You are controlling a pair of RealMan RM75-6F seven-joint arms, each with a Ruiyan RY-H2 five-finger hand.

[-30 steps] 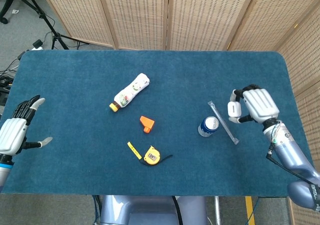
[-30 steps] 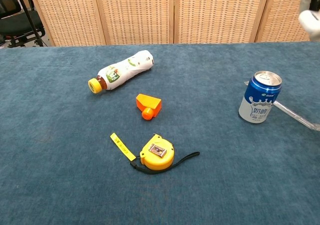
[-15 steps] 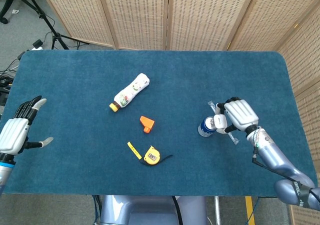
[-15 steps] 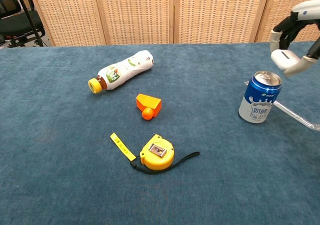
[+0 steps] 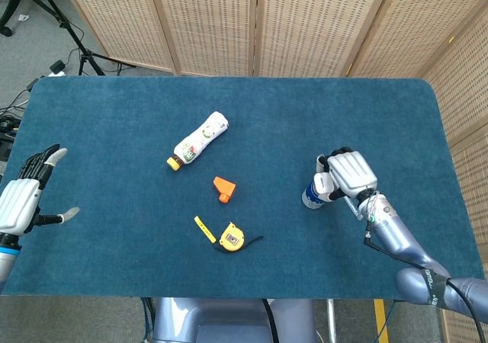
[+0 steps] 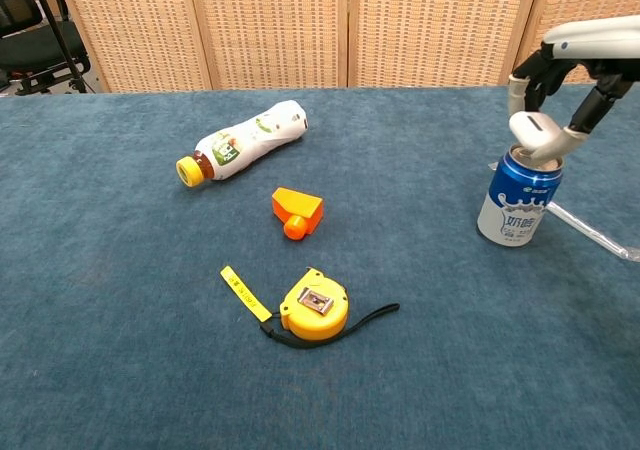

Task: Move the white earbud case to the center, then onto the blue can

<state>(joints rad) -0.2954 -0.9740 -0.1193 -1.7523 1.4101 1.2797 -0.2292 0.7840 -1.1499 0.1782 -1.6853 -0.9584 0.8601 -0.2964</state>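
White earbud case (image 6: 534, 130) pinched in right hand (image 5: 349, 173) fingers, right over blue can (image 6: 519, 197) top — table's 4 o'clock; likely light, smooth, slippery shell, best held across sides; left hand (image 5: 23, 198) splayed, empty.

The head view looks steeply down on the whole tabletop (image 5: 114, 122). The chest view sits low and nearer, facing across it toward the wicker screen (image 6: 300, 25). Both share the tape measure (image 6: 314, 310) and blue can (image 6: 518, 202).
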